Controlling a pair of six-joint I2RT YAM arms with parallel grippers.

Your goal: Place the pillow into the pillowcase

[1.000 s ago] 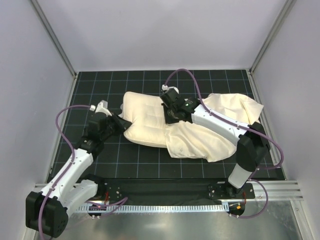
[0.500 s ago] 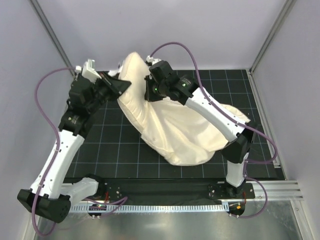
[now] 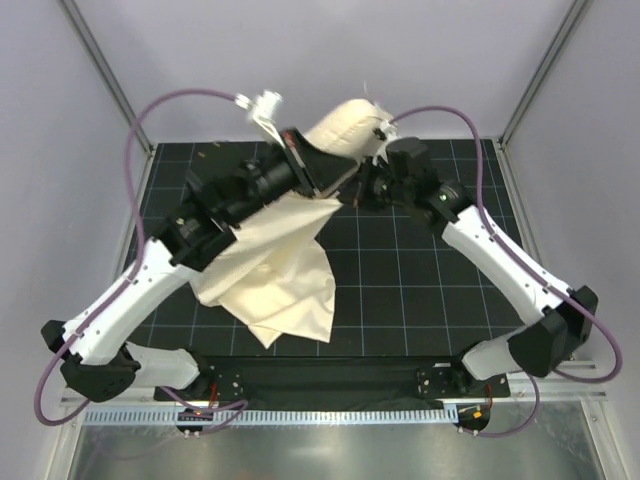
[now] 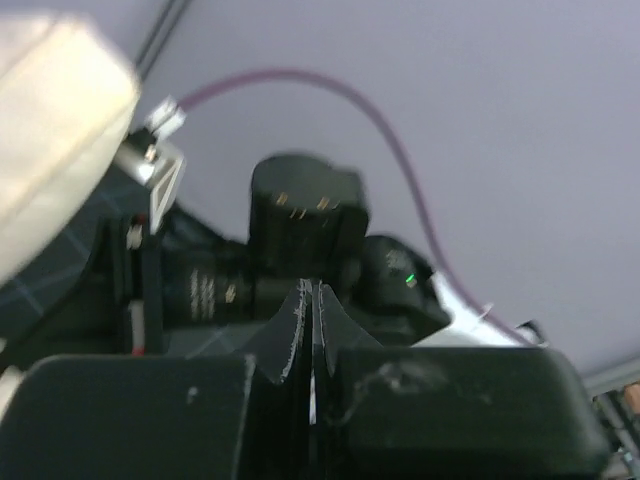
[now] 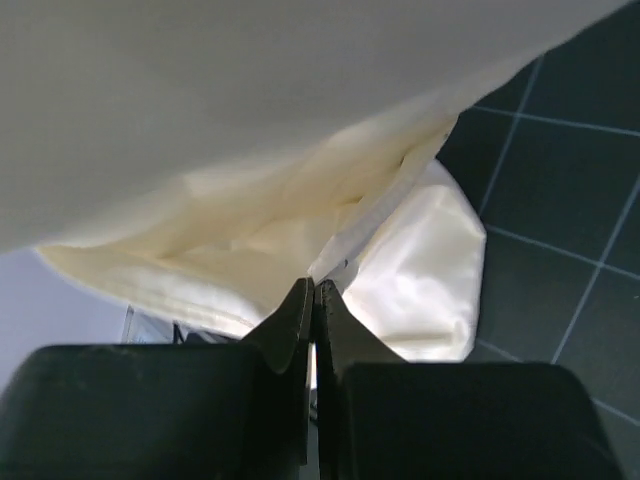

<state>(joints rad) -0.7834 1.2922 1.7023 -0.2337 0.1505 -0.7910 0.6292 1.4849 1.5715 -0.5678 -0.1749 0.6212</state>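
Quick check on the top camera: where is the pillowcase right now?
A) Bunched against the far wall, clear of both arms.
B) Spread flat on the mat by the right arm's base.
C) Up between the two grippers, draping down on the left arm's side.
C: the pillowcase hangs from high up where the left gripper and right gripper meet, its loose end falling over the left arm's side of the mat.

The desk [image 3: 420,300] is viewed from above and behind the arm bases [image 3: 455,380]. One wrist view is taken close over the left tool [image 4: 312,330], toward the right arm [image 4: 310,240] and wall [image 4: 500,120]. The other is taken over the right tool [image 5: 314,330], toward pillowcase [image 5: 250,240] and desk, both shared overhead.
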